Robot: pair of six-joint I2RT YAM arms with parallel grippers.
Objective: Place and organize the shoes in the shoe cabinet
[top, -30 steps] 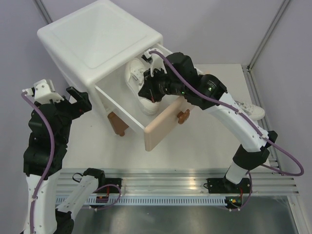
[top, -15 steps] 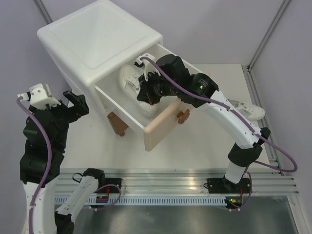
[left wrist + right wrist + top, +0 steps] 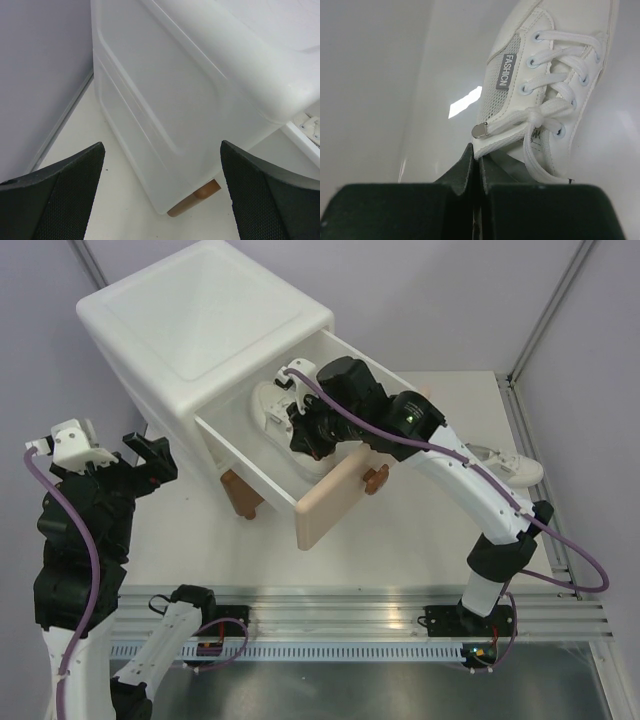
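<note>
The white shoe cabinet (image 3: 200,330) stands at the back left with its upper drawer (image 3: 322,498) pulled out, beige front toward me. My right gripper (image 3: 303,437) reaches down into that drawer, shut on the collar edge of a white sneaker (image 3: 270,405). In the right wrist view the jaws (image 3: 479,151) pinch the rim of this laced shoe (image 3: 547,85) over the drawer floor. A second white sneaker (image 3: 508,468) lies on the table at the right, behind the right arm. My left gripper (image 3: 148,453) hangs open and empty beside the cabinet's side wall (image 3: 165,100).
The drawer's brown knob (image 3: 376,478) sticks out toward the right arm. A brown cabinet foot (image 3: 243,496) stands under the drawer, and the same foot (image 3: 200,194) shows between my left fingers. A metal rail (image 3: 350,605) runs along the near edge.
My right gripper has lowered the white sneaker deeper into the drawer. The left arm has drawn back to the left, away from the cabinet.
</note>
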